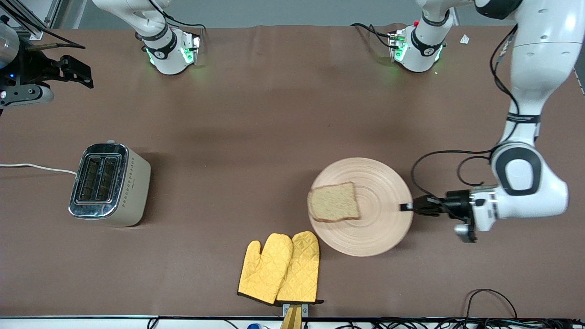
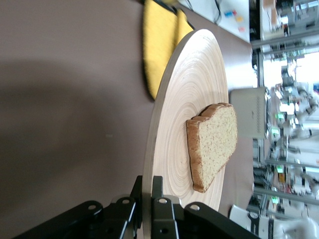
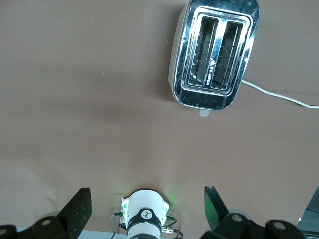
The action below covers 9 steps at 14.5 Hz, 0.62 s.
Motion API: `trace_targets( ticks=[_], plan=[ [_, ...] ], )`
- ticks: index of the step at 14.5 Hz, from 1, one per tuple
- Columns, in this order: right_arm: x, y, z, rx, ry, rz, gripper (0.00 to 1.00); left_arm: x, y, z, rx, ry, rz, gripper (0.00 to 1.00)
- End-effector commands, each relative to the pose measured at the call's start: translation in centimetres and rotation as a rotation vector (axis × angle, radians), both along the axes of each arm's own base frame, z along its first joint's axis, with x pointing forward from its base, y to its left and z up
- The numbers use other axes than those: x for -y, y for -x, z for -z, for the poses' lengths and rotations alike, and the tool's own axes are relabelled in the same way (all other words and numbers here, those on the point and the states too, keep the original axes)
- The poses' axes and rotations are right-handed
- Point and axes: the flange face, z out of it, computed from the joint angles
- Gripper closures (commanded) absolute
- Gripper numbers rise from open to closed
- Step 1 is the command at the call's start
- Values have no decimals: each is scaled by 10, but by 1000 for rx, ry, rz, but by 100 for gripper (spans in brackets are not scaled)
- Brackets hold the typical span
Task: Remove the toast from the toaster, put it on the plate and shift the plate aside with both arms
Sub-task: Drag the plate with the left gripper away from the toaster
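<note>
The toast (image 1: 333, 202) lies flat on the round beige plate (image 1: 374, 228), on the part toward the right arm's end. My left gripper (image 1: 407, 207) is shut on the plate's rim at the left arm's end. In the left wrist view the fingers (image 2: 158, 191) pinch the rim edge-on, with the plate (image 2: 194, 94) and the toast (image 2: 215, 144) past them. My right gripper (image 1: 75, 69) is open and empty, high over the table's right arm end. Its fingers (image 3: 80, 209) stand wide apart.
A silver and cream toaster (image 1: 109, 183) with two empty slots stands toward the right arm's end; it also shows in the right wrist view (image 3: 214, 55). A pair of yellow oven mitts (image 1: 281, 269) lies beside the plate, nearer the front camera. Cables run along the near edge.
</note>
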Motion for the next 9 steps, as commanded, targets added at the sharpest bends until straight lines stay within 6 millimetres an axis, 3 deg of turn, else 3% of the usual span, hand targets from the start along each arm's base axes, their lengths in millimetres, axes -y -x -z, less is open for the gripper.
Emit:
trace_targets(
  ticks=[1,3,5,9],
  plan=[
    [4,-2,-5,46,38,5,0,-47,-3,1,-1,12,-47,100],
    [11,-7,-7,78,35,15,0,-103,3,22,-5,-6,-90,100],
    [14,-8,-6,79,35,18,0,-136,9,41,-10,9,-86,100],
    [12,-8,-6,81,35,16,0,-166,18,57,-25,23,-114,100]
  ],
)
